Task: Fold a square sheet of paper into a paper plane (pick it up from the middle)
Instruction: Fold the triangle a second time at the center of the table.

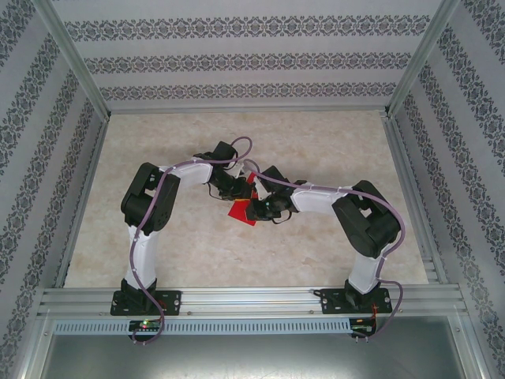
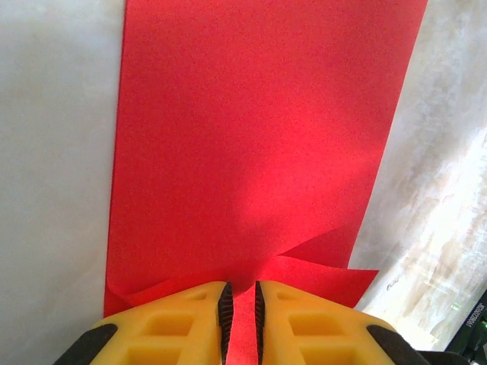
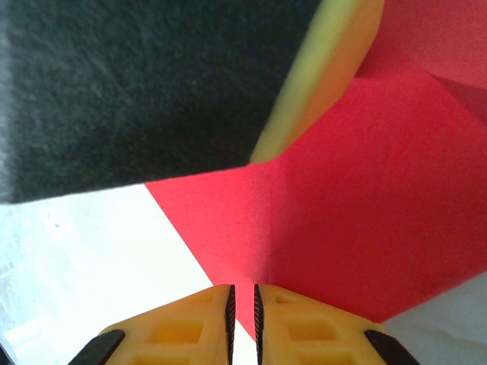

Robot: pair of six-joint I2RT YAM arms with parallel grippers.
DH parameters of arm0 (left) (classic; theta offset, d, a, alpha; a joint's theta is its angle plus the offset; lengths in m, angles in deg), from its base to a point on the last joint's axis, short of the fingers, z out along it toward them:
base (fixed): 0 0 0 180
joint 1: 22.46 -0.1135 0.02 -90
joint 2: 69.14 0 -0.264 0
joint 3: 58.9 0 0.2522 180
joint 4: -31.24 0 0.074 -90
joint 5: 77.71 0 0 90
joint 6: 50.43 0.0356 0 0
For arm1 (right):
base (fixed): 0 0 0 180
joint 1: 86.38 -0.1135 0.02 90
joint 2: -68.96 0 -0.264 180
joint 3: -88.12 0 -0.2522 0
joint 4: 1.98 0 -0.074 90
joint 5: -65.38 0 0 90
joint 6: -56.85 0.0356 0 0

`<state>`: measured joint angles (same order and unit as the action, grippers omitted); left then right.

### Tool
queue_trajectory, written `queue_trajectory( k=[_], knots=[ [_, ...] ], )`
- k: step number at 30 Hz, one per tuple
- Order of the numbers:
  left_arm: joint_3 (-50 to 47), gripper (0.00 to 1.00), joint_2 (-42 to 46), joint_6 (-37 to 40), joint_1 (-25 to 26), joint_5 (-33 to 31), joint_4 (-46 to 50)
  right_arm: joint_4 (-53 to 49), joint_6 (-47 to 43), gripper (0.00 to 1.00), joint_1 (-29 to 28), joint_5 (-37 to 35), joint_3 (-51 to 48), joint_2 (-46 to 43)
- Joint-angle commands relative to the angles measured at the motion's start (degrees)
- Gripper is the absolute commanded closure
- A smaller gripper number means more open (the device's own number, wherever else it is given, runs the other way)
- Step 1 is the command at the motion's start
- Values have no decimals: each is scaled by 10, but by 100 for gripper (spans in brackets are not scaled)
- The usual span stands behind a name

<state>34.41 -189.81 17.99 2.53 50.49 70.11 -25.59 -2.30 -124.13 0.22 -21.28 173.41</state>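
The square sheet of paper (image 1: 241, 212) is bright red and creased. It sits at mid-table between the two wrists. In the left wrist view the sheet (image 2: 259, 137) runs away as a long folded strip, with small flaps lifting on both sides of the jaws. My left gripper (image 2: 240, 295) is slightly open at its near end, and red paper fills the narrow gap. My right gripper (image 3: 242, 298) is closing on the sheet's (image 3: 358, 205) edge where a crease runs into the jaws. In the top view my left gripper (image 1: 235, 191) and right gripper (image 1: 257, 205) almost touch.
Pale marbled tabletop (image 1: 316, 150) lies all round the paper. Patterned walls with metal frame rails (image 1: 406, 158) close in the sides and back. A yellow finger (image 3: 327, 68) of the left gripper and its black body (image 3: 137, 84) hang close above in the right wrist view.
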Motion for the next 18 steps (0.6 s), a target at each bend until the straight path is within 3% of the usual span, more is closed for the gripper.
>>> queue_trajectory(
  k=[1, 18],
  knots=[
    [-5, 78, -42, 15, -5, -35, 31, -9, -13, 83, -3, -7, -12, 2],
    [-1, 78, -49, 20, -5, -39, 38, -25, -11, 83, -12, -20, -43, -17]
  ],
)
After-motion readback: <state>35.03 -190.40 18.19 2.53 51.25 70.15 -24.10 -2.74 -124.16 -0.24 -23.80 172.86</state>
